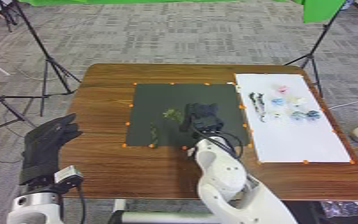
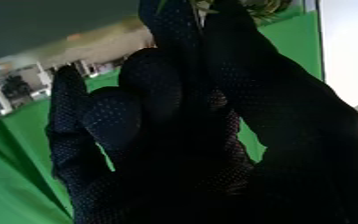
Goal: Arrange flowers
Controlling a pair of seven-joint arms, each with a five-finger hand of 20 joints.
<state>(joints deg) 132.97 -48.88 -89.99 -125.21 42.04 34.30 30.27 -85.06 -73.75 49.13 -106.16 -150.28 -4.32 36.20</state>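
Right black fabric-gloved hand [image 1: 203, 117] over dark rectangular mat [image 1: 158, 95], fingertips pinching leafy green sprig [image 1: 172, 115]; left black fabric-gloved hand [image 1: 42, 150] beside mat, fingers loosely extended; pale pink and blue flowers [image 1: 282, 90] on white rectangular sheet [image 1: 291, 145]

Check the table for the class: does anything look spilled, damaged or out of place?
Nothing clearly stands out. Greenery lies loose on the black mat, and small flowers lie scattered on the white sheet, but that seems normal for an unfinished arrangement.
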